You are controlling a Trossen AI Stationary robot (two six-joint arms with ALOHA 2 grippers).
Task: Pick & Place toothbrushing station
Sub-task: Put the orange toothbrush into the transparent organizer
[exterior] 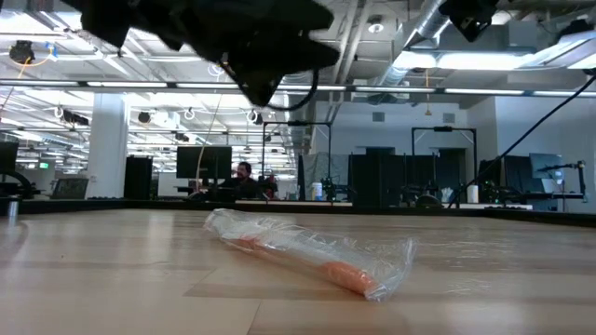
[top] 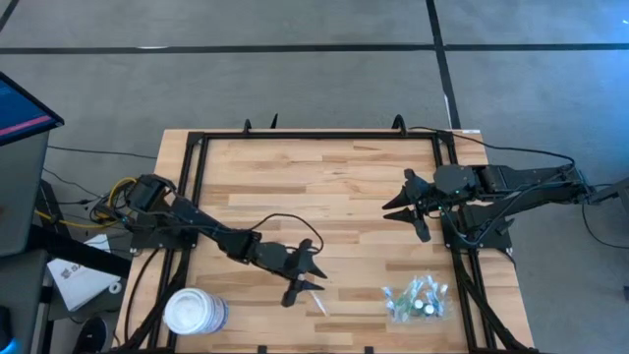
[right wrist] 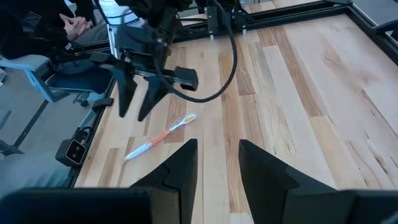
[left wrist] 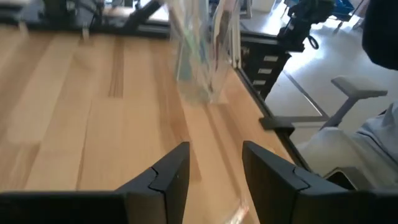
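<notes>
Where the low view sits closest, a toothbrush (exterior: 307, 253) with an orange handle lies flat in crinkled clear film on the pale wood-strip worktop (exterior: 112, 270). Its long axis runs diagonally. The left hand (top: 303, 280) hangs just above it, dark fingers partly open, holding nothing. Only the right wrist view shows the white brush head and the gap between the brush and those fingers.

Toothbrushing station (top: 418, 298): a small, see-through, nearly colourless plastic holder by the worktop corner on the right arm's side, well apart from the brush. From above, its long axis lies roughly along the boards. The left wrist view shows it standing upright, with thin items rising inside. The low view does not show it.

Right hand (top: 405, 211): farther back over its side of the worktop, fingers parted and empty.

White round tub (top: 195, 312): at the opposite corner, ribbed rim, seen from above only.

Beyond the worktop a person (exterior: 244, 177) sits among monitors.
</notes>
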